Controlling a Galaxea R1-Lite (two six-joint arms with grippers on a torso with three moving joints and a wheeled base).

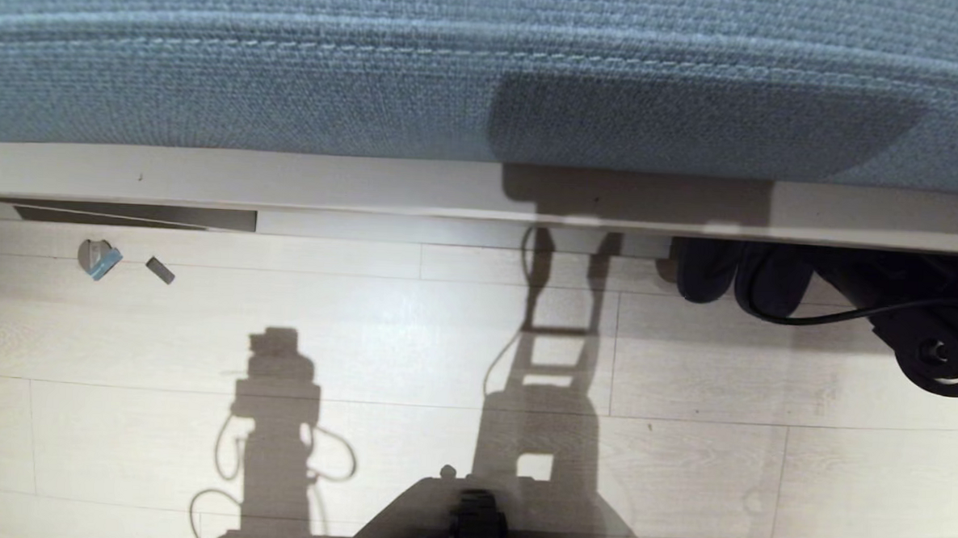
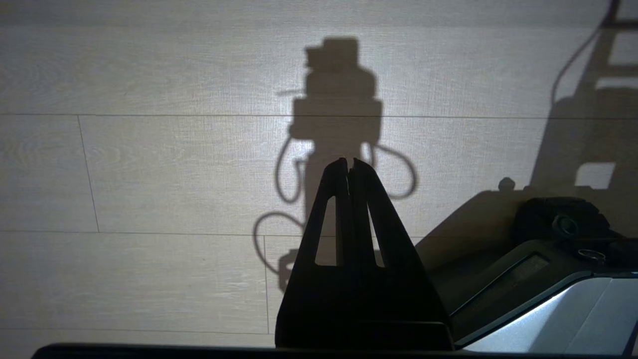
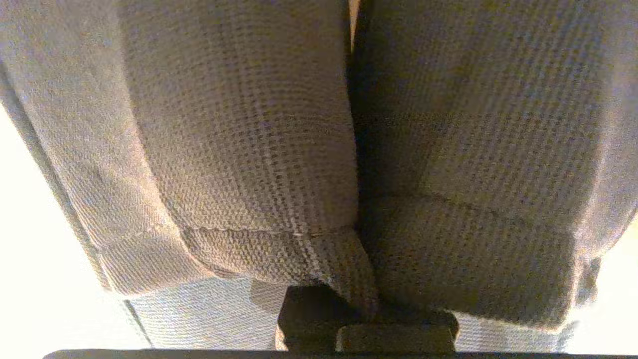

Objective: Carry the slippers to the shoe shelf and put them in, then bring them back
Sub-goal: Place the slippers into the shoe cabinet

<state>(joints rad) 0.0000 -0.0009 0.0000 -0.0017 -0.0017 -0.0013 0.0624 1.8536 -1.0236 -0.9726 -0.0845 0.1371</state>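
The two dark slippers (image 1: 705, 271) hang side by side at the right, toes just under the pale front board (image 1: 369, 185) of the bench. My right gripper (image 3: 369, 319) is shut on the slippers (image 3: 259, 149) at their inner edges, and the fabric hides its fingertips. In the right wrist view both slippers fill the picture. The right arm (image 1: 928, 345) reaches in from the right edge. The inside of the shoe shelf is hidden beneath the bench. My left gripper (image 2: 349, 162) is shut and empty, parked over the pale plank floor.
The blue cushion (image 1: 455, 66) of the bench fills the far side. A grey disc with a blue piece (image 1: 99, 259) and a small dark block (image 1: 159, 270) lie on the floor at the left. A black cable (image 1: 849, 316) loops by the right arm. My base (image 1: 468, 527) shows at the near edge.
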